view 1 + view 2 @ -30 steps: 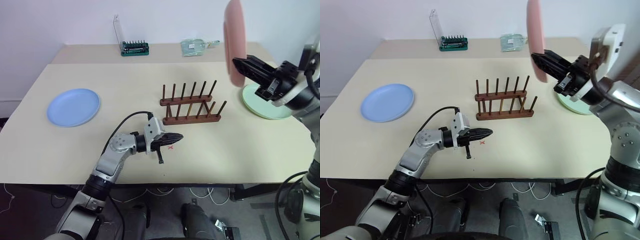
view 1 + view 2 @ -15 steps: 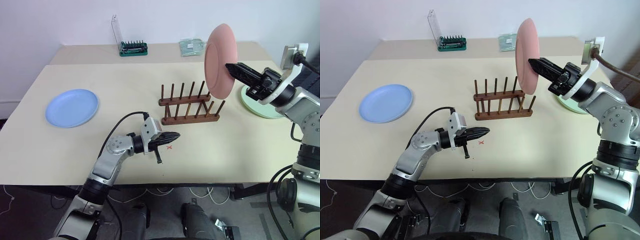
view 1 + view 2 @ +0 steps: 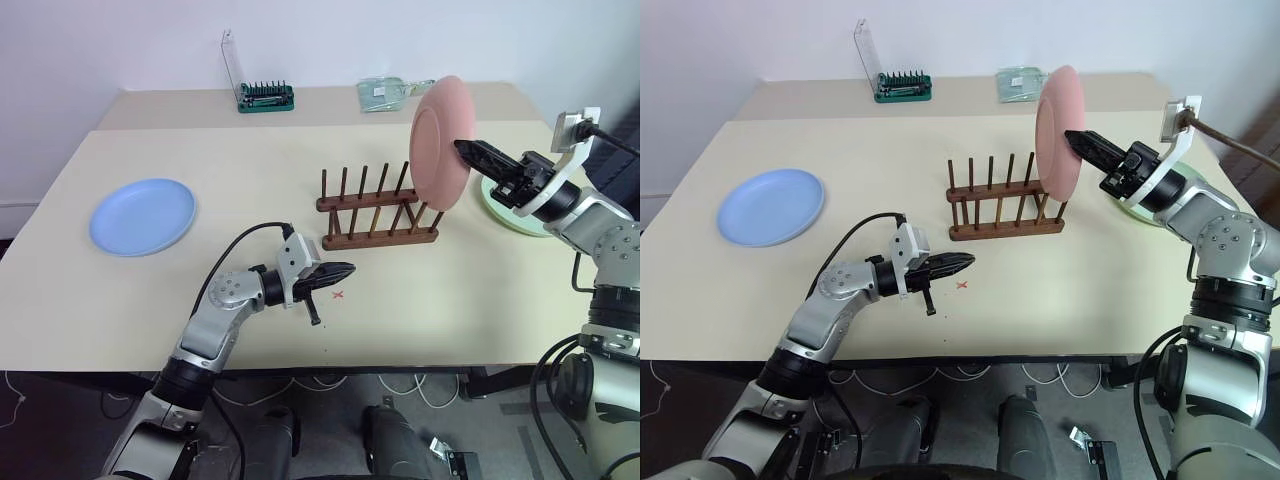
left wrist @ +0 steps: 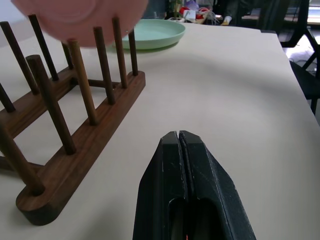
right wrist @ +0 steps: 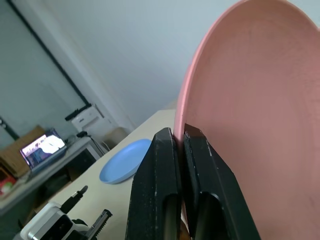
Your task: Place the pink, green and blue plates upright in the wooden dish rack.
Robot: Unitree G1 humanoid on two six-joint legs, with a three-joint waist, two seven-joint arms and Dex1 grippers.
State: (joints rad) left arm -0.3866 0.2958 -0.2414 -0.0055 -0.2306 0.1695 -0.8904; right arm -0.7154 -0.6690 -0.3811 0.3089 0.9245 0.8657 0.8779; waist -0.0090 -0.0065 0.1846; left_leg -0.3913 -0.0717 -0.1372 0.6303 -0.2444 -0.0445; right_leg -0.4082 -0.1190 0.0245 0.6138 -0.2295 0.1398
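My right gripper [image 3: 462, 147] is shut on the rim of the pink plate [image 3: 438, 140] and holds it upright. The plate hangs over the right end of the wooden dish rack [image 3: 378, 215], its lower edge level with the tops of the last pegs. The rack's slots are empty. To the right of the rack the green plate [image 3: 520, 222] lies flat, partly behind my right arm. Far to the left the blue plate [image 3: 143, 215] lies flat. My left gripper [image 3: 345, 270] is shut on nothing, level above the table in front of the rack [image 4: 75, 125].
A green-based tool holder [image 3: 268, 97] with a clear lid and a clear plastic bag [image 3: 385, 93] sit at the table's back edge. A small red cross [image 3: 339, 294] marks the table [image 3: 200, 150] by my left gripper.
My right gripper has come down and towards the rack with the pink plate, which has turned from edge-on to showing its face. The left arm has stayed in place.
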